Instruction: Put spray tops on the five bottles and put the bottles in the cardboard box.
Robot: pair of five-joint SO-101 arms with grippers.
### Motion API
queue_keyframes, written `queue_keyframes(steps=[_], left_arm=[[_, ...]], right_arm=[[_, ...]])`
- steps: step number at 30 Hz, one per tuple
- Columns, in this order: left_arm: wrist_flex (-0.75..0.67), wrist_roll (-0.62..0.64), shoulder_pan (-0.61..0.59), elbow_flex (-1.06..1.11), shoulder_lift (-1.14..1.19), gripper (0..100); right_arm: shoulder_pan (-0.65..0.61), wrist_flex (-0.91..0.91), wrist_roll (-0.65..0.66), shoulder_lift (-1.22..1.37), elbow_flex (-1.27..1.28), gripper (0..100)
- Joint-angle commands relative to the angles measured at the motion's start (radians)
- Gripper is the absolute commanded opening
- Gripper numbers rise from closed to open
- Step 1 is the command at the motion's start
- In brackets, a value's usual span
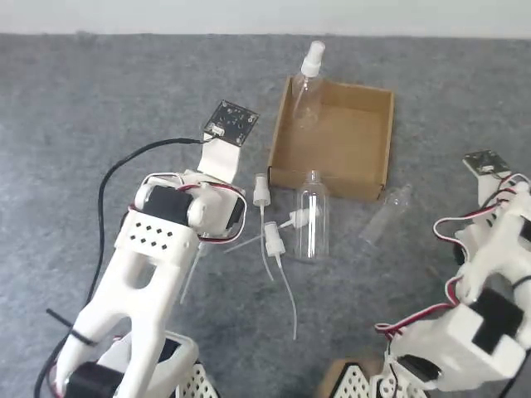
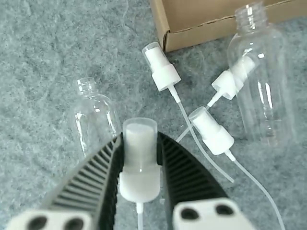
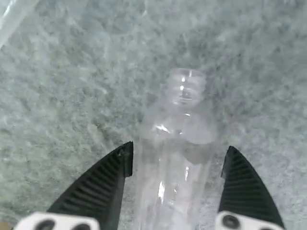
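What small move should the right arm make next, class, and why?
Probably shut the right gripper on the uncapped bottle. Its jaws stand open on either side of the bottle's body, which lies on the grey table, so nothing holds it yet. The left gripper is shut on a spray top, ready to fit once the bottle is steadied.

Looks down from high behind both arms (image 1: 149,274). From left wrist, closely faces cardboard box (image 2: 206,17) corner and spray tops (image 2: 163,72), shared with high view. From right wrist, looks closely down on a bottle (image 3: 177,143).
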Motion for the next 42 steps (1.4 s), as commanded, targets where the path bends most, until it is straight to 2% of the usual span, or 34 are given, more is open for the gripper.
queue_keyframes(steps=[1, 8, 13, 21, 29, 32, 37, 42], left_arm=[[-0.025, -0.003, -0.003, -0.002, -0.038, 1], [-0.025, -0.003, -0.002, -0.002, -0.032, 1], [-0.025, -0.003, -0.002, -0.002, -0.031, 1], [-0.025, -0.003, -0.002, -0.002, -0.031, 1], [-0.025, -0.002, -0.002, -0.002, -0.038, 1], [-0.020, 0.002, -0.002, -0.028, -0.043, 1], [-0.015, 0.003, -0.008, -0.059, -0.160, 1], [-0.017, 0.005, -0.130, -0.113, -0.364, 1]], right_arm=[[-0.018, -0.051, -0.014, 0.021, -0.054, 24.7], [-0.041, -0.150, -0.100, 0.064, -0.057, 24.6], [-0.044, -0.168, -0.101, 0.065, -0.037, 24.3], [-0.044, -0.168, -0.098, 0.054, -0.040, 4.9], [-0.065, -0.130, -0.147, -0.050, -0.117, 3.0], [-0.154, -0.059, -0.235, -0.200, -0.137, 0.6], [-0.418, -0.051, -0.377, -0.510, -0.058, 0.6], [-0.707, -0.102, -0.486, -0.791, 0.072, 0.6]])
